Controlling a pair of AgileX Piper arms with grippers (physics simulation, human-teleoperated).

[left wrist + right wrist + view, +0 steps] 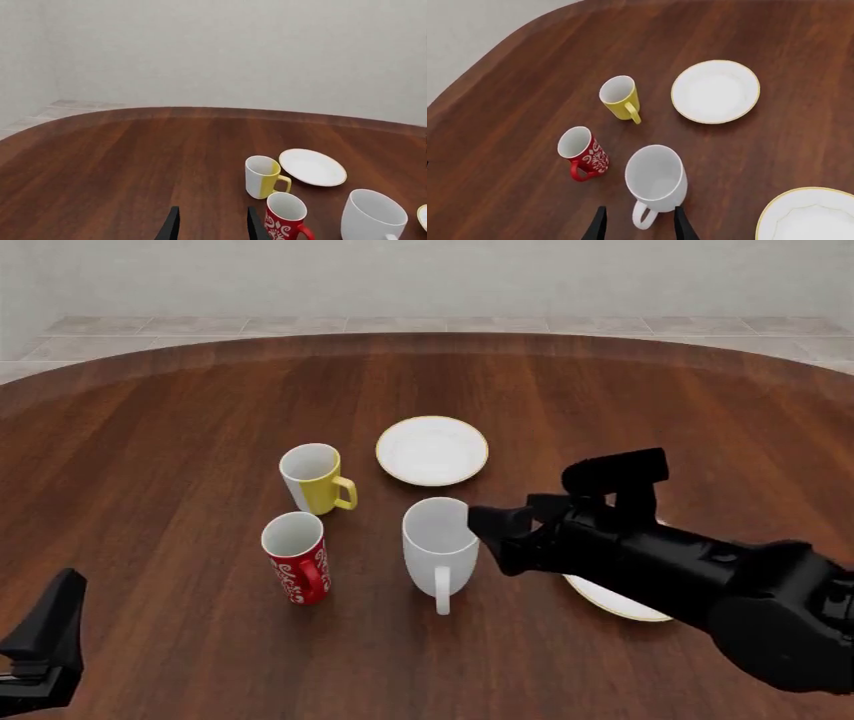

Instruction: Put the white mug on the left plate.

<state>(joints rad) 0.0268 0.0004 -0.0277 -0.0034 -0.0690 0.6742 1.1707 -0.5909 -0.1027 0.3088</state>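
We had the white mug (pixel 441 548) standing upright on the surface (pixel 174 440), near the middle, its handle turned toward our side, and it was off both plates. The left plate (pixel 433 450) lay just beyond it, bare, with a strip of wood showing between the two. The yellow mug (pixel 312 478) stood to the left of that plate, and the red mug (pixel 295 557) stood nearer us, just left of the white mug, all three apart from one another. Our right hand (pixel 491 532) hung right beside the white mug's right side, the arm reaching in low from the right and covering most of the other plate (pixel 617 606). From the right wrist camera we saw the two fingers (pixel 598 225) spread apart with the mug's handle between them, and they held nothing; whether a finger touched the handle we could not tell. Our left hand (pixel 211 226) was down at the near left corner, well apart from the mugs, its fingers also spread and gripping nothing, with bare wood between them in its own wrist camera.
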